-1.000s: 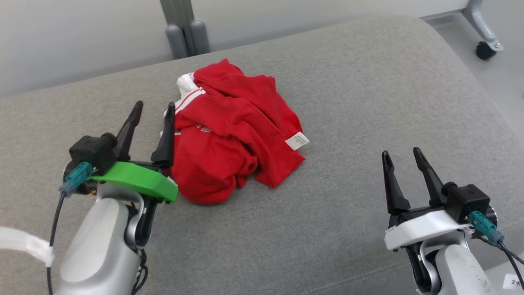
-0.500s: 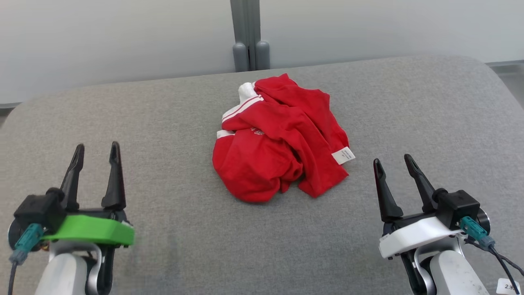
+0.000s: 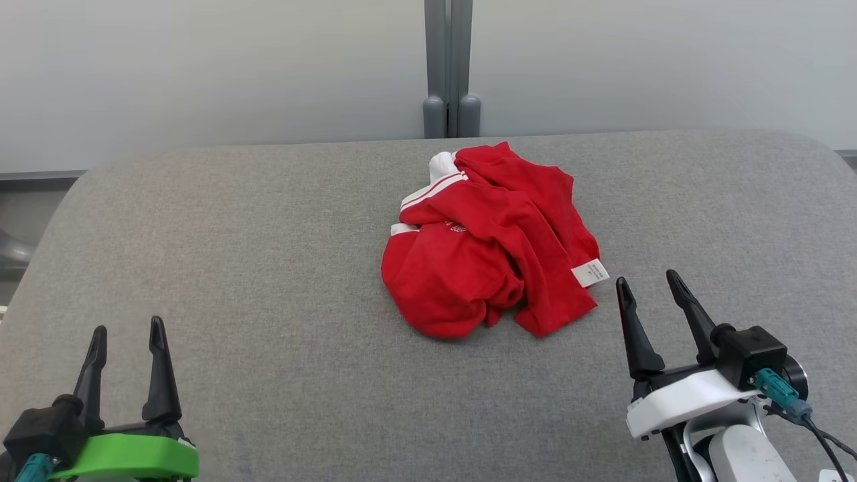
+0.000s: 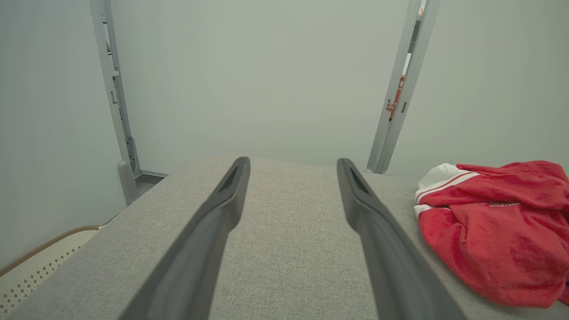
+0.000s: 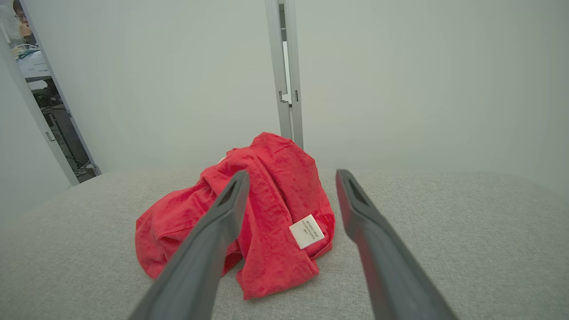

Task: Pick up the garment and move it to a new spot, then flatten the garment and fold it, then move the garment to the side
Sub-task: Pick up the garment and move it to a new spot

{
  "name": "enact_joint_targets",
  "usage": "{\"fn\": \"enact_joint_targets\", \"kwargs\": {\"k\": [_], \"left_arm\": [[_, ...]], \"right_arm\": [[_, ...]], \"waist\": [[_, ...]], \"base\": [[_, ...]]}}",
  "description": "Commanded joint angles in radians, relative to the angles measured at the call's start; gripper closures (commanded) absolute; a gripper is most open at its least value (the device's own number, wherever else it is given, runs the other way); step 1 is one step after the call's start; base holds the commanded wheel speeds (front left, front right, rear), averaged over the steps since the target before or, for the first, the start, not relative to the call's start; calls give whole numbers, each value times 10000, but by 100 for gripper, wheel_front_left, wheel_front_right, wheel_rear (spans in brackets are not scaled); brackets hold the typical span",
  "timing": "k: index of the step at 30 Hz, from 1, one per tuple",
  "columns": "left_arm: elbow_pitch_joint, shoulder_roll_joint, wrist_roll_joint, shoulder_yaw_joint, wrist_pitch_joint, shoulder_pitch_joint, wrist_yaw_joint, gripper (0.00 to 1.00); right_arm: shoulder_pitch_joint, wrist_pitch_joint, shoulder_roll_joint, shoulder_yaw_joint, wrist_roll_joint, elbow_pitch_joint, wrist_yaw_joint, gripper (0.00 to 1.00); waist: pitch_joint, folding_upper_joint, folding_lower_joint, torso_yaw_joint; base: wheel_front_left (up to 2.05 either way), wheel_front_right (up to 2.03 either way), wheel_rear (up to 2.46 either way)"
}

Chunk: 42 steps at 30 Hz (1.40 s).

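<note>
The garment [image 3: 489, 244], bright red with white trim and a small white care label, lies crumpled in a heap on the grey cushioned surface [image 3: 268, 268], slightly right of centre. My left gripper [image 3: 127, 329] stands open at the lower left, far from the heap, with nothing between its fingers. My right gripper [image 3: 648, 282] is open at the lower right, just right of and below the garment's label corner. In the left wrist view the garment [image 4: 498, 226] sits to the right of my open left gripper [image 4: 293, 162]. In the right wrist view the garment [image 5: 266, 200] lies just ahead of my open right gripper [image 5: 291, 174].
A pale wall with a grey vertical post [image 3: 448, 67] rises behind the surface's far edge. The surface's rounded left edge [image 3: 40, 248] drops off. A doorway [image 5: 40, 111] opens at the left of the right wrist view, with part of a person at its top corner.
The head camera has turned, shifting the whole picture. My left gripper has drawn back from beside the garment to the lower left. The right gripper has moved a little, and the garment has not moved.
</note>
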<state>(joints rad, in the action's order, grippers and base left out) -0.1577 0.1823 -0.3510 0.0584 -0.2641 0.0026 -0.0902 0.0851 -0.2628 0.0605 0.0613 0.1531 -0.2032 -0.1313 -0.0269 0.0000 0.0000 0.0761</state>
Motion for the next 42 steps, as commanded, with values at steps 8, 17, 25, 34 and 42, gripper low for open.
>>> {"fn": "enact_joint_targets", "kwargs": {"k": [8, 17, 25, 34, 42], "left_arm": [[-120, -331, 492, -46, -7, 345, -238, 0], [-347, -551, 776, -139, -7, 221, -346, 0], [-436, -613, 828, -95, -7, 142, -403, 0], [-469, -661, 872, -57, -7, 151, -401, 0], [-509, -736, 870, -51, -7, 32, -408, 0]], "right_arm": [[-340, -31, 83, -34, -146, -26, 10, 0], [-407, -31, 37, -124, -180, -62, 10, 0], [-357, -31, 26, -112, -187, -77, 10, 0], [-346, -31, 15, -121, -208, -106, 10, 0], [-296, -31, 43, -91, -207, -109, 10, 0]], "waist": [[-69, 0, 0, 56], [-29, 0, 0, -76], [0, 0, 0, -171], [21, 0, 0, -212], [87, 0, 0, -272]], "base": [[0, 0, 0], [0, 0, 0], [0, 0, 0], [0, 0, 0], [0, 0, 0]]}}
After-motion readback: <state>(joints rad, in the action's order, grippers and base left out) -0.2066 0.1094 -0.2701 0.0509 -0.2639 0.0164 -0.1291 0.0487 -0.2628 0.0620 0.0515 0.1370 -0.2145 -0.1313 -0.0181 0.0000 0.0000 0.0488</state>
